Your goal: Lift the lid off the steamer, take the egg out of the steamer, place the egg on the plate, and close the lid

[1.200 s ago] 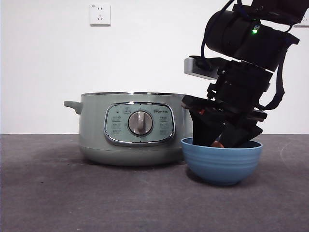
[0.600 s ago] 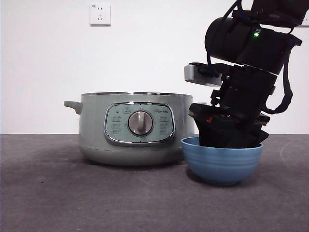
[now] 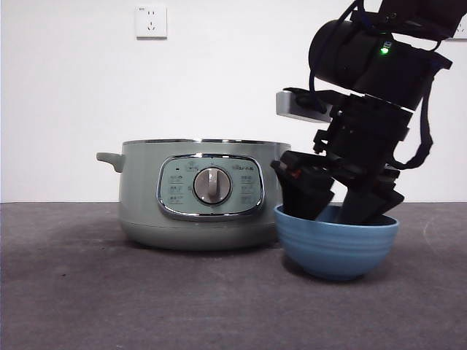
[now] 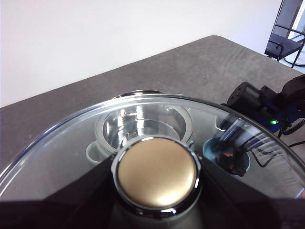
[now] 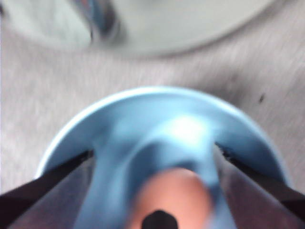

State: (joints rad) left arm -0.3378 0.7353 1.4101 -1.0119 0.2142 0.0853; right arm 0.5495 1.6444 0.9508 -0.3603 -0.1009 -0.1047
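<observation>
The egg (image 5: 174,195) is released into the plate (image 3: 337,248) by the right gripper (image 3: 337,203), jaws spread; the lid (image 4: 62,157) is held clamped clear of the steamer (image 3: 201,193) by the left gripper (image 4: 157,210).

White wall (image 3: 73,109) with socket (image 3: 151,21), dark grey table (image 3: 109,292).

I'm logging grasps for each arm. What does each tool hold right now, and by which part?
Left tool holds the lid by its knob. Right tool, open in the plate, holds nothing; the egg lies between its jaws.

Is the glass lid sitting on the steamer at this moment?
No, the steamer stands uncovered in the front view, and the lid is held up above it by the left end effector.
</observation>
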